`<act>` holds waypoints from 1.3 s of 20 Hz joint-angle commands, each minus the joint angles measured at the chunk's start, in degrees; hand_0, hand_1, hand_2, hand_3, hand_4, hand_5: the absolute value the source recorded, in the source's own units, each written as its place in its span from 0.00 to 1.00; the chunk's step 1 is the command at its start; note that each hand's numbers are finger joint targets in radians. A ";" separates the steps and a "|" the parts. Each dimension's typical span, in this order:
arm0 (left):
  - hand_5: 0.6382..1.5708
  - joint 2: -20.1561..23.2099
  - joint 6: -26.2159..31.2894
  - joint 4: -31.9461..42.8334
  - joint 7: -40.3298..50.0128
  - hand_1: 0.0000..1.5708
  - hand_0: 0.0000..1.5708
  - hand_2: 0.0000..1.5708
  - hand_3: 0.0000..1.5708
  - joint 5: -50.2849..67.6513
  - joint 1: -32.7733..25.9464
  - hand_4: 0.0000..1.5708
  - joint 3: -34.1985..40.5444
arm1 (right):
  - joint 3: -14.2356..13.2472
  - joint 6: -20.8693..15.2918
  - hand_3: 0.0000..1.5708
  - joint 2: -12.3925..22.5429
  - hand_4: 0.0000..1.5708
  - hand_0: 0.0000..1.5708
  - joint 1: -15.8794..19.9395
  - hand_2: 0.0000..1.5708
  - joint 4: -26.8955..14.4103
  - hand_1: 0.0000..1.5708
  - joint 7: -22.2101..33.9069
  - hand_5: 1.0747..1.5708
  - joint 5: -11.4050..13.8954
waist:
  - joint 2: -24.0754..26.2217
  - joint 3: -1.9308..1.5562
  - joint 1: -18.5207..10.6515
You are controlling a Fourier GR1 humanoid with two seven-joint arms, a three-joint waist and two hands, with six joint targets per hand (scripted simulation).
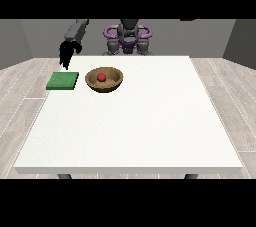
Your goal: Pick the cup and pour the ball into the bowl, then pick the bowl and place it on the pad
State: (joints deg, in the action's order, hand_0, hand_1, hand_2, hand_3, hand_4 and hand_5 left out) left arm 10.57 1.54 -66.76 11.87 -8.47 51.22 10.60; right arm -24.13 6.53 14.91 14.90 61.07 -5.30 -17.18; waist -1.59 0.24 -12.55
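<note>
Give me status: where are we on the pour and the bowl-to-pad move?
Pour looks done: the red ball sits inside the wooden bowl. No cup is visible anywhere. Nothing is in hand: the hand at the view's left hangs above the table's far left edge, behind the green pad, holding nothing visible. Left to do: the bowl stands on the table beside the pad, not on it.
</note>
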 commanded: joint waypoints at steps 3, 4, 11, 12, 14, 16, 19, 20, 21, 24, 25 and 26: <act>0.99 9.83 12.86 -0.15 -1.32 0.00 0.00 0.00 0.00 12.72 0.25 0.67 9.61 | -0.80 -0.23 0.00 -3.33 0.47 0.00 0.11 0.00 -4.03 0.00 -6.53 0.99 -0.74 | -5.20 -0.26 -1.44; 0.98 9.96 14.09 -0.15 -2.48 0.00 0.00 0.00 0.00 13.20 -0.54 0.67 9.26 | 1.26 -3.00 0.00 -5.27 0.47 0.00 2.14 0.00 -3.90 0.00 -6.39 0.99 1.15 | -5.35 -0.24 -1.39; 0.97 14.94 17.00 -3.90 2.29 0.00 0.00 0.00 0.00 18.38 -1.91 0.63 12.06 | -0.41 0.78 0.00 -2.64 0.38 0.00 6.63 0.00 -16.52 0.00 -14.59 0.97 0.59 | -7.49 -0.31 -1.52; 0.97 14.64 18.48 -4.01 -1.41 0.00 0.00 0.00 0.00 18.51 -5.10 0.64 11.93 | -0.65 0.15 0.00 -1.49 0.37 0.00 8.77 0.00 -16.81 0.00 -12.62 0.97 0.10 | -8.39 -0.28 -0.97; 0.96 17.25 18.71 -3.34 -0.37 0.00 0.00 0.00 0.00 19.73 -5.09 0.64 13.75 | 0.90 -1.02 0.00 -4.06 0.36 0.00 9.59 0.00 -18.16 0.00 -14.37 0.98 0.95 | -8.18 -0.28 0.33; 0.96 18.48 18.01 -1.90 -2.07 0.00 0.00 0.00 0.00 19.26 -8.03 0.64 14.91 | 3.56 -1.25 0.00 -4.57 0.35 0.00 9.88 0.00 -18.16 0.00 -12.58 0.97 2.55 | -7.14 -0.25 3.30; 0.97 19.58 19.87 -5.80 -1.18 0.00 0.00 0.00 0.00 21.21 -7.98 0.65 14.66 | 0.58 1.72 0.00 -1.14 0.33 0.00 11.81 0.00 -23.61 0.00 -18.02 0.96 1.12 | -10.29 -0.28 0.96; 0.96 19.31 18.30 -7.84 3.25 0.00 0.00 0.00 0.00 22.55 -2.81 0.65 13.78 | 0.12 -0.57 0.00 -2.16 0.32 0.00 13.34 0.00 -26.40 0.00 -22.06 0.96 2.17 | -13.17 -0.34 -0.77; 0.96 20.06 18.55 -7.26 2.85 0.00 0.00 0.00 0.00 22.90 -5.70 0.65 14.84 | 0.16 2.63 0.00 -1.63 0.32 0.00 11.37 0.00 -26.93 0.00 -22.25 0.96 1.27 | -11.33 -0.31 1.49; 0.97 18.37 18.38 -10.43 0.15 0.00 0.00 0.00 0.00 22.74 -8.14 0.64 13.80 | -0.34 1.35 0.00 -0.97 0.30 0.00 14.52 0.00 -29.26 0.00 -23.52 0.95 1.29 | -13.81 -0.31 -0.40; 0.97 20.03 18.04 -9.70 1.89 0.00 0.00 0.00 0.00 23.01 -7.63 0.65 14.52 | 0.76 1.71 0.00 -2.20 0.28 0.00 13.25 0.00 -29.73 0.00 -23.72 0.95 1.91 | -12.48 -0.30 1.14; 0.97 21.02 18.91 -9.75 3.09 0.00 0.00 0.00 0.00 23.96 -7.65 0.65 14.77 | 0.77 0.42 0.00 -2.09 0.29 0.00 14.25 0.00 -30.08 0.00 -23.91 0.95 2.17 | -11.99 -0.30 0.73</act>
State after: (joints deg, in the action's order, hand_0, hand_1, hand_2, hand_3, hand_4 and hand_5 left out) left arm 30.16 19.93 -75.15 13.55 14.09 44.74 24.92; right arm -23.67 7.71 13.04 27.58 34.88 -28.49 -15.48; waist -13.23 0.52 -11.81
